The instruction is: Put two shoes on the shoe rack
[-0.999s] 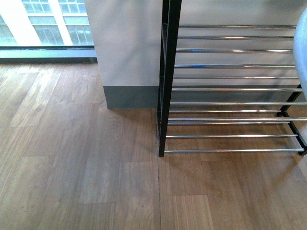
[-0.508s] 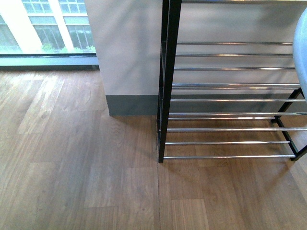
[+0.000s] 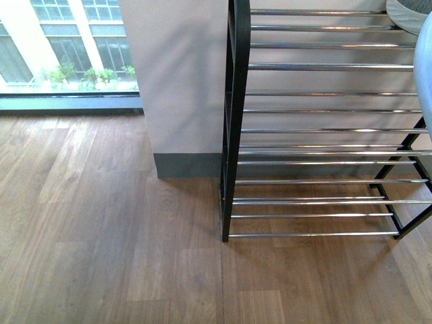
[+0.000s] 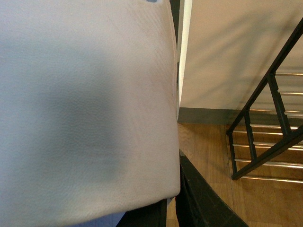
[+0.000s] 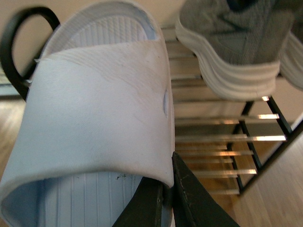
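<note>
Since a second ago the front view has tilted upward: the shoe rack (image 3: 317,121) sits lower in frame, more chrome tiers show, and a grey sneaker (image 3: 407,12) edge has come into the top right corner. Plants now show beyond the window (image 3: 64,44).

Front view: rack stands on the wood floor (image 3: 101,236), its black post just right of a pale wall column (image 3: 179,81) with a dark baseboard. A pale blue curved edge, a slide slipper (image 3: 425,74), runs down the right border in front of the rack. Neither arm visible here.

Right wrist view: right tool (image 5: 163,201) has its dark fingers closed on the near edge of a pale blue slipper (image 5: 94,118), strap up, ribbed footbed visible through both open ends. Slipper is held in the air, close to the rack (image 5: 222,137). Grey knit sneaker (image 5: 232,42) with white sole already rests on an upper tier; part of a second white sole shows at the right border.

Left wrist view: left tool (image 4: 177,208) shows dark fingers at the edge of a large pale sole-like surface (image 4: 85,104) filling most of the view, blue peeking underneath; it looks gripped, another slipper. Rack frame (image 4: 265,132) is off to one side, apart from it.
</note>
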